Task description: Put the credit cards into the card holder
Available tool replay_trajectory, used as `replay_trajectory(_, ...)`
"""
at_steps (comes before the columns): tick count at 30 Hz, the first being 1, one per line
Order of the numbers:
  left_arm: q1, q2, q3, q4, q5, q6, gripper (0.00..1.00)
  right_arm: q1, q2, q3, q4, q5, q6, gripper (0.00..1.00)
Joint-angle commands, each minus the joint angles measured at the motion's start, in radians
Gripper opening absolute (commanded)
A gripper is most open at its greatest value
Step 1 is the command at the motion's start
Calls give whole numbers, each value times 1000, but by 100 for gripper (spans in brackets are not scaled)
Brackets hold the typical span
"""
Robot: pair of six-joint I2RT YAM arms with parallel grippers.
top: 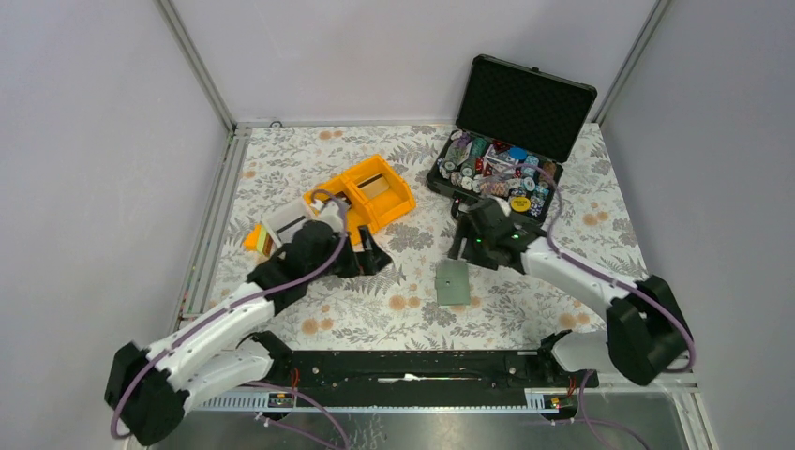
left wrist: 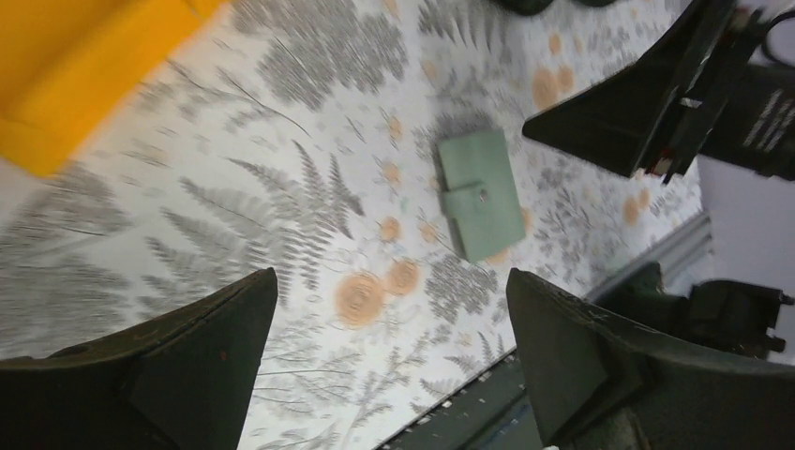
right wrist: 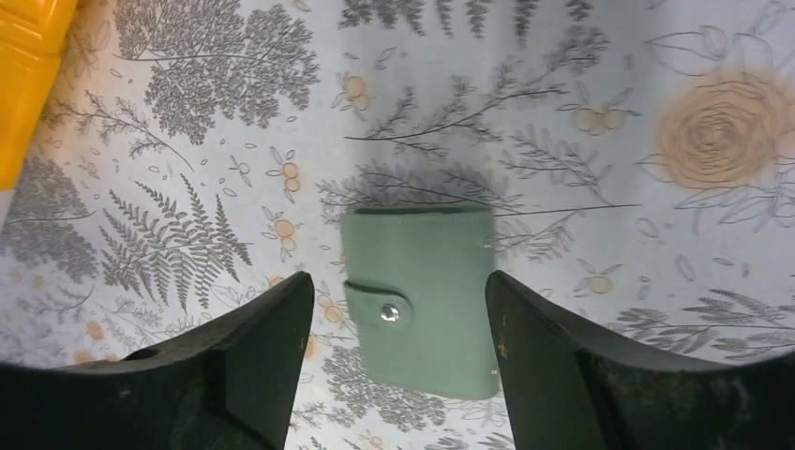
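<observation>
The card holder (top: 454,282) is a sage-green folder, lying flat and closed with its snap tab fastened, at the table's middle front. My right gripper (top: 466,246) hovers just behind it, open and empty. In the right wrist view the holder (right wrist: 422,291) lies below and between the open fingers of that gripper (right wrist: 398,281). My left gripper (top: 367,255) is open and empty to the holder's left, over bare cloth. In the left wrist view (left wrist: 392,281) the holder (left wrist: 480,192) lies ahead of it. A tan flat piece (top: 374,185) stands in the yellow bin; no card shows clearly.
A yellow bin (top: 398,202) and a white bin (top: 281,225) stand at the back left, with a small orange-and-green block (top: 255,240) beside them. An open black case (top: 525,94) holding poker chips stands at the back right. A black rail (top: 422,366) runs along the near edge.
</observation>
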Motion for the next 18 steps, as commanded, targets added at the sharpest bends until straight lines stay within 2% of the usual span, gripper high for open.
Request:
replay_trajectory(1,-96,123,-48,335,59,-231,96,-163,-131,-145,40,-188,-60,74)
replay_trajectory(5,-145,302,-73,554,95,-331,83,-234,-200,-239,99,-367,-83,69)
replay_trajectory(9,-159,489,-55,679,163,-373,69,-272,-206,-317,166,-509,-69,63)
replay_trajectory(18,-192,711,-22,763,169,-355,63,-296,-147,-400,277,-586,-22,57)
